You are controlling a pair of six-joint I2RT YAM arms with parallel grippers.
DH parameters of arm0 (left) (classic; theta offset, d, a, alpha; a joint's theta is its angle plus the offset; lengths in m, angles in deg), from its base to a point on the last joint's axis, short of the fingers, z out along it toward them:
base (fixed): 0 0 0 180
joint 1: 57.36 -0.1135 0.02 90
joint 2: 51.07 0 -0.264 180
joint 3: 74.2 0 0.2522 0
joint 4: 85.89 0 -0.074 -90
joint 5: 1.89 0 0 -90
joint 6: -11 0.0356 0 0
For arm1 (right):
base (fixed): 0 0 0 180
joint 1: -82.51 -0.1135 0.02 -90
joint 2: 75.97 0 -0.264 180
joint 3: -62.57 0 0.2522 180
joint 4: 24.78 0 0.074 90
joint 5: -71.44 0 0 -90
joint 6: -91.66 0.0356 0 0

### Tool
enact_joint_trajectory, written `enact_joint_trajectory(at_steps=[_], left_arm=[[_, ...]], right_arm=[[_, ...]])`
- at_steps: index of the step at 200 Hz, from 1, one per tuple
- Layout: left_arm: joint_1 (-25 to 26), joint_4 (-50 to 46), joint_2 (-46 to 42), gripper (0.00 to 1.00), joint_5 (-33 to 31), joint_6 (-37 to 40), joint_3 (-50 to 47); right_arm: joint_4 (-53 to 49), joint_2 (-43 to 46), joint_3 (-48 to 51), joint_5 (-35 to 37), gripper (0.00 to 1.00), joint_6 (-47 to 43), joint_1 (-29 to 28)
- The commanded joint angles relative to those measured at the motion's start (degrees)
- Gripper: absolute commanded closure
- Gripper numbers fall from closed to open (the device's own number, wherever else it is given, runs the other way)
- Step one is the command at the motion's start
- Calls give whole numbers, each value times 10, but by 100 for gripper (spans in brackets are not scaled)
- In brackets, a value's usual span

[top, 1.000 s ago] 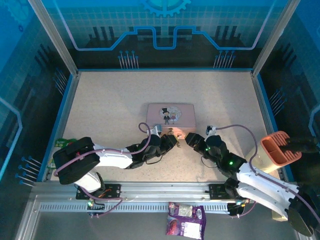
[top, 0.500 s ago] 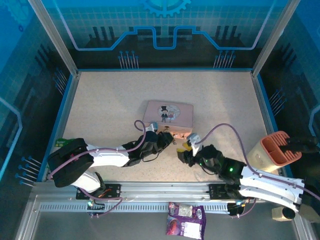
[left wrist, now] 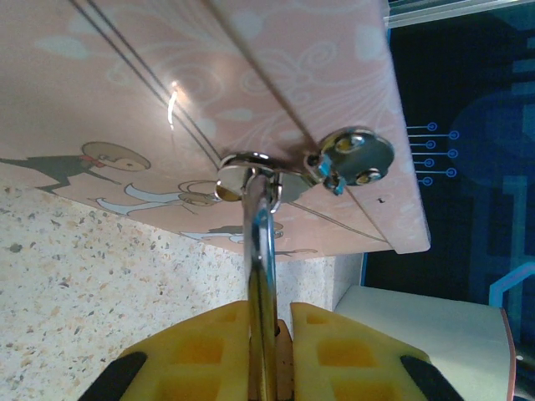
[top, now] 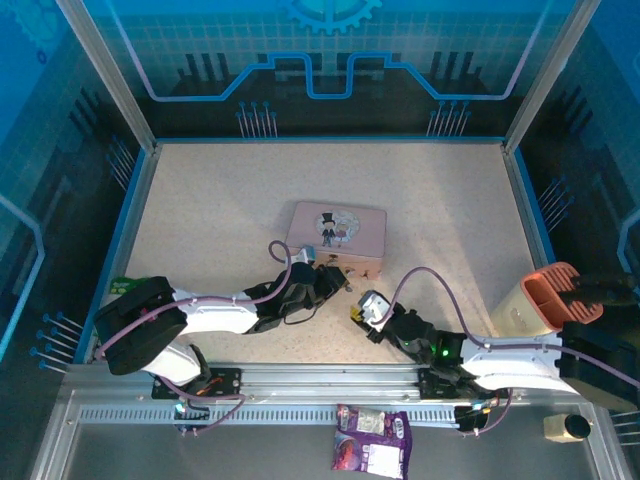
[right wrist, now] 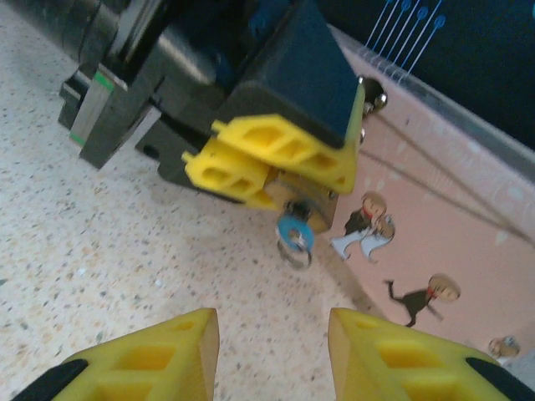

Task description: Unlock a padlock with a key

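Box [top: 336,228] shut, padlock [left wrist: 261,251] on clasp [left wrist: 351,154], left hand [left wrist: 269,355] gripping it.

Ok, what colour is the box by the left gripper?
The box is pink with small cartoon figures, clearest in the left wrist view.

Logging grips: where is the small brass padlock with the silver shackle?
In the left wrist view, the brass padlock is clamped in the left gripper, its shackle hooked through the clasp ring on the pink box's near side.
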Motion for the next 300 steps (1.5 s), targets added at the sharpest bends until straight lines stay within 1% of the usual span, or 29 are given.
enact_joint_trajectory(at_steps=[1,11,33,52,78,139,160,172,243,257,286,300], left_arm=[[-7,28,-22,100,7,13,4],[-6,29,-23,100,9,13,4],[-3,28,-26,100,10,13,2],[-1,26,-27,100,11,16,4],[-1,30,-26,100,15,18,7],[0,34,-30,100,15,16,1],[0,35,-31,100,13,16,-1],[0,37,-32,100,12,15,-3],[0,41,-32,100,11,16,-5],[0,42,-31,100,13,16,-4],[0,43,-30,100,12,21,-5],[-1,42,-29,100,12,24,-5]], right_arm=[[130,-37,-10,34,61,-57,-7],[152,-53,-10,35,61,-66,-8],[167,-90,-23,44,63,-79,-6],[219,-128,-21,49,64,-87,-1],[257,-181,-30,48,65,-93,2],[435,-319,-33,76,71,-123,-7],[437,-351,-48,97,75,-137,-17],[437,-359,-51,104,78,-132,-19],[436,-362,-55,117,79,-119,-19],[437,-361,-57,130,83,-115,-19],[437,-349,-59,141,87,-72,-19],[436,-337,-56,147,91,-22,-18]])
